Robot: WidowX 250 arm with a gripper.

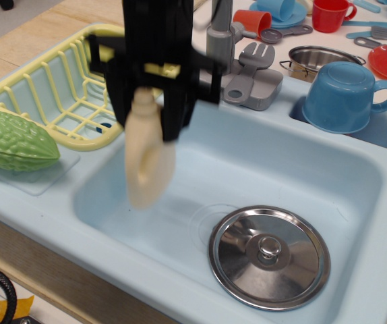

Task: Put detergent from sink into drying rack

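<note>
My black gripper (146, 111) is shut on the neck of the cream detergent bottle (147, 162). The bottle hangs tilted and blurred above the left part of the light-blue sink (355, 202), clear of its floor. The pale yellow drying rack (45, 88) stands just left of the gripper, beyond the sink's left rim.
A steel pot lid (269, 256) lies on the sink floor at the right. A green bumpy gourd (11, 140) sits on the left ledge. A grey faucet (237, 67) stands behind the sink, a blue cup (345, 98) in the side recess, and dishes beyond.
</note>
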